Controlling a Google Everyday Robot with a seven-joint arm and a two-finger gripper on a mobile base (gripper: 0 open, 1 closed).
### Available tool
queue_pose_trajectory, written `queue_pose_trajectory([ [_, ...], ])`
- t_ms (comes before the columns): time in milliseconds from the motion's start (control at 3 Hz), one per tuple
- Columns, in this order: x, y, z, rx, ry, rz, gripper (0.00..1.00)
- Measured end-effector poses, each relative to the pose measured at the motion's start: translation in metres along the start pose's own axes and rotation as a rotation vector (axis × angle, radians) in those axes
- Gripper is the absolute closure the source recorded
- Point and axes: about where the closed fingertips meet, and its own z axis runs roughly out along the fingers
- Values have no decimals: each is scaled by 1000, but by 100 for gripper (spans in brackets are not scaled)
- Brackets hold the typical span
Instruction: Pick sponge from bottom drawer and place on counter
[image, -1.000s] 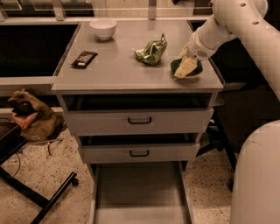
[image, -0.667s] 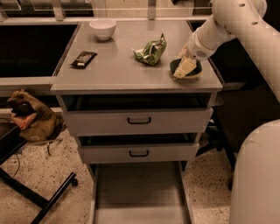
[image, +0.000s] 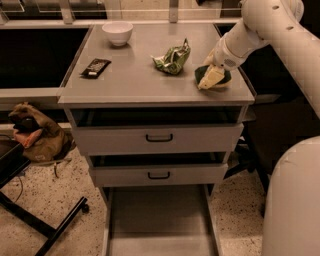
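**Ben:** Claw (image: 212, 67) first. Where is it?

**Mia:** Down low at the right near corner of the table (image: 135, 82), right on the sponge (image: 223, 77).

**Ben:** Is it squeezing the sponge, or has it let go?

**Mia:** I cannot tell. The arm hides that part.

**Ben:** So where is the sponge?

**Mia:** On the table, just to the right of the crinkly snack bag (image: 172, 59). It is not in the bottom drawer (image: 160, 220). That drawer is pulled out, and I see only its grey floor.

**Ben:** What changed since a second ago?

**Mia:** I cannot tell whether the claw has opened. The claw and the sponge are in the same spot as before.

**Ben:** What does that mean?

**Mia:** I think the carrying is done and the sponge is set down. What is left is to lift away. It should go slowly, because the sponge lies close to the table's edge and could get knocked off.
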Motion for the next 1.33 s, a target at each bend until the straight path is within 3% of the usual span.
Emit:
queue_pose_trajectory([
  [333, 0, 0, 0, 0, 0, 0, 0],
  [667, 0, 0, 0, 0, 0, 0, 0],
  [1000, 2, -4, -21, 62, 22, 22, 0],
  [1333, 4, -6, -72, 205, 61, 54, 0],
])
